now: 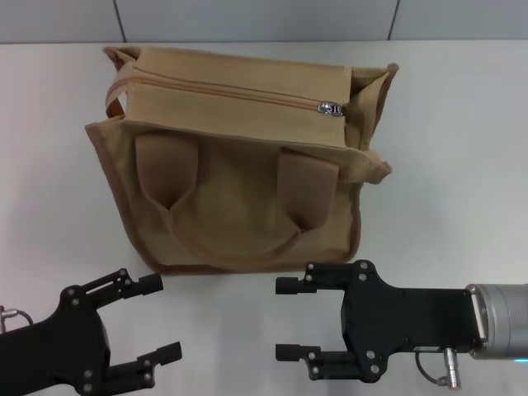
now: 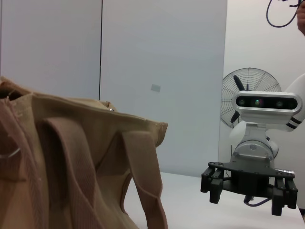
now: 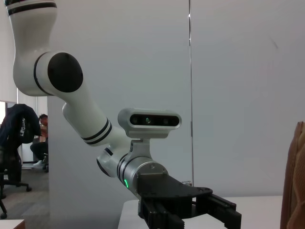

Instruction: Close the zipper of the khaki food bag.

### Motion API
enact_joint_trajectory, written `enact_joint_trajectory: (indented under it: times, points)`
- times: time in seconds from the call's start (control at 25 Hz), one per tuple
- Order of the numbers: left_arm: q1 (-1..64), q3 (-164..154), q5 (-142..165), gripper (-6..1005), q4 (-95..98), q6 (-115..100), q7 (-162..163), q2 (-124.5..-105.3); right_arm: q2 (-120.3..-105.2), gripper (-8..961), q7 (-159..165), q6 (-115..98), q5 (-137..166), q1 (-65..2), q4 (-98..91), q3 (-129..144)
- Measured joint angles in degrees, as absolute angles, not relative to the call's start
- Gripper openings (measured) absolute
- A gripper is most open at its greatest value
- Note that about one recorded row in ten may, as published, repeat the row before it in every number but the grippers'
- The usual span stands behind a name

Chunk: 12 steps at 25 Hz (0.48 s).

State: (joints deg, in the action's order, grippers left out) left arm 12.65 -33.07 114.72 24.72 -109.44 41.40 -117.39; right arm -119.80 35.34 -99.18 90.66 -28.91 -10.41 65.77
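The khaki food bag (image 1: 239, 198) stands on the white table with one looped strap handle hanging down the near side. The zipper (image 1: 239, 92) runs across its top, and its silver pull tab (image 1: 332, 108) sits at the right end. The flaps look joined along the line to the left of the tab. My left gripper (image 1: 161, 318) is open and empty in front of the bag's left corner. My right gripper (image 1: 285, 319) is open and empty in front of the bag's right half. Both are clear of the bag. The bag also shows in the left wrist view (image 2: 86, 157).
The white table (image 1: 445, 148) extends to both sides of the bag, with a grey wall behind. The left wrist view shows my right gripper (image 2: 248, 195) farther off and a fan (image 2: 245, 90). The right wrist view shows my left gripper (image 3: 193, 217) and the bag's edge (image 3: 296, 181).
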Motion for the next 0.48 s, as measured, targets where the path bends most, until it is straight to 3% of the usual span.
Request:
enact_joint_trajectory:
  times: [0.48]
  points:
    - [11.76,-33.14,114.78,784,24.67,-109.41,41.01,-117.94,-119.80,642,35.23,-99.05,90.61,-28.83,-9.51,65.53]
